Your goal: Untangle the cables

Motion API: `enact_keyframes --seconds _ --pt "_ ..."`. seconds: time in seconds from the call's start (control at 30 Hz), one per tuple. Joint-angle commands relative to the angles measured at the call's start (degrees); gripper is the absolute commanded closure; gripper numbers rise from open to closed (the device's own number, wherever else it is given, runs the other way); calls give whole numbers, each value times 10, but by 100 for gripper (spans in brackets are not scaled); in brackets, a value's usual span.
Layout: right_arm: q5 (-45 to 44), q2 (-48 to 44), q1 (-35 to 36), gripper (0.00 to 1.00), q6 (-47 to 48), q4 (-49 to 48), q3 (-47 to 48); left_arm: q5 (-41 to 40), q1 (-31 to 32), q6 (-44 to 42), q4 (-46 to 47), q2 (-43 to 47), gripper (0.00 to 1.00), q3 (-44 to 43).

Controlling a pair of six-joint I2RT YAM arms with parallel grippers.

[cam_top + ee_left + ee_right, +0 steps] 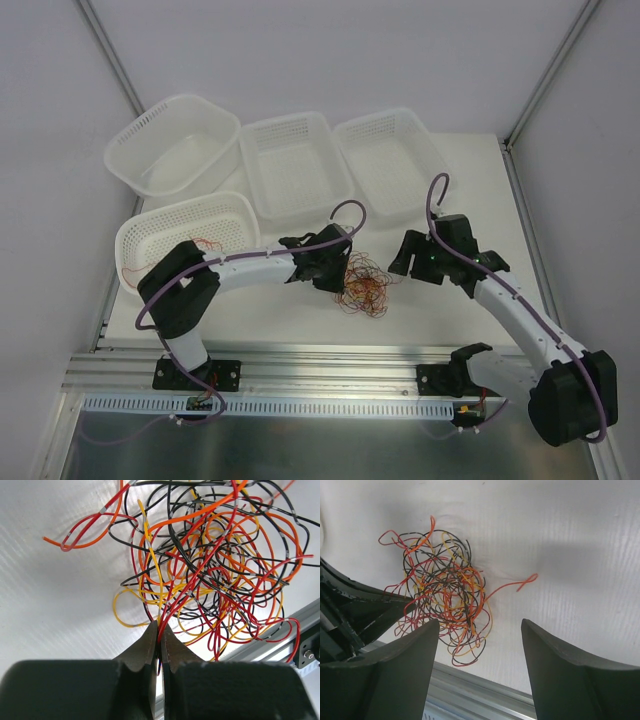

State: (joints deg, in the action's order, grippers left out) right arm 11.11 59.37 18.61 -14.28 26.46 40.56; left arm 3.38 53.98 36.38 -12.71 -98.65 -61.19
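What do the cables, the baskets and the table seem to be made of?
Cables: likely wire in glossy coloured plastic sheathing; they shine and hold springy loops. Baskets: white, slightly translucent moulded plastic, with perforated walls. Table: matt white sheet with faint ribbing, perhaps corrugated plastic.

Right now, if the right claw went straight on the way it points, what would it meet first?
Most likely the edge of the tangled cables, which lie on the table. The right claw stands open and aims at that edge, so it may touch bare table instead; depth is unclear.
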Motion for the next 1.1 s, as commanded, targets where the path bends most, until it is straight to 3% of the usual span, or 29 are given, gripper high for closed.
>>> enact_keyframes --seconds 0.0,0.7,0.9,1.0,1.07 --pt "-2 20 47 30 15 -40 31 -14 2 -17 5 28 100 11" --pt "9 217 100 59 52 -170 85 -25 1 -18 8 49 100 19" --pt "-9 215 99 82 67 -150 93 -31 -6 -18 7 63 100 29" --pt "-35 178 98 99 84 -103 115 -26 -23 -4 1 73 100 47" --pt "-76 157 95 99 103 -42 135 -23 -33 9 -4 91 100 58"
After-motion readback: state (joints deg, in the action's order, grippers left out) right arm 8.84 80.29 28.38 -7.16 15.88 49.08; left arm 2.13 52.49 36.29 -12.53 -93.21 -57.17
